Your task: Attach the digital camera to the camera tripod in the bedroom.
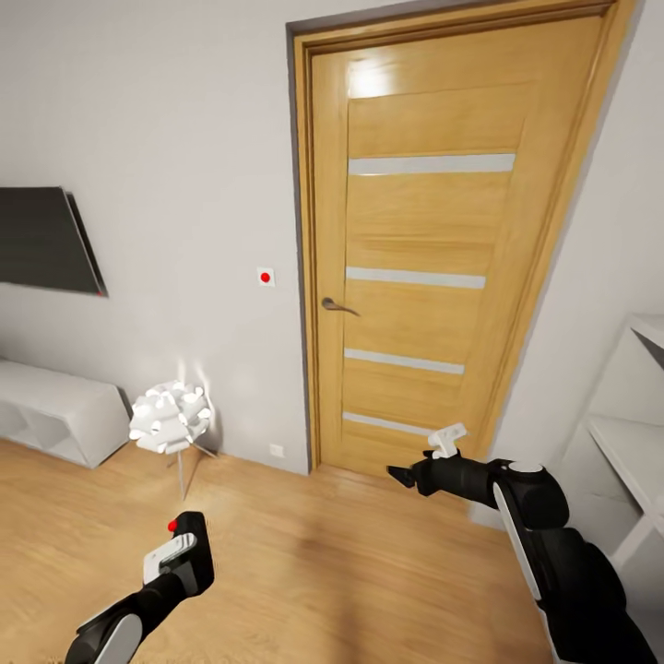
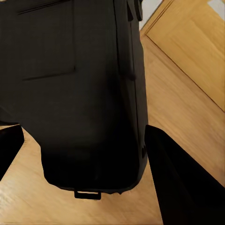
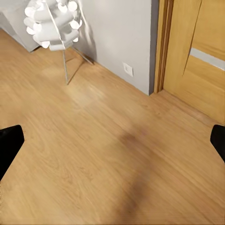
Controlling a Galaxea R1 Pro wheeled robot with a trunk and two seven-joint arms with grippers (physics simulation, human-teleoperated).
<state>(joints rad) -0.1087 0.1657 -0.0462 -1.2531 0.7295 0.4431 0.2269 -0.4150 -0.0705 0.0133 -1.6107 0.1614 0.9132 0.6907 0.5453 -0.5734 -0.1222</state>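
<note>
The camera tripod is out of view. I face a closed wooden door (image 1: 433, 249) in a grey wall, over a light wood floor (image 1: 304, 553). My left gripper (image 1: 189, 539) hangs low at the left, its fingers closed around the digital camera. Between them in the left wrist view is the camera's large black body (image 2: 79, 93). My right gripper (image 1: 397, 475) reaches toward the door's foot. It is open (image 3: 117, 133) over bare floor.
A white ball-shaped floor lamp (image 1: 171, 417) stands by the wall left of the door. A low white cabinet (image 1: 55, 410) and a dark wall screen (image 1: 46, 240) are at the far left. White shelves (image 1: 636, 433) stand at the right. A red wall button (image 1: 266, 276) is beside the door.
</note>
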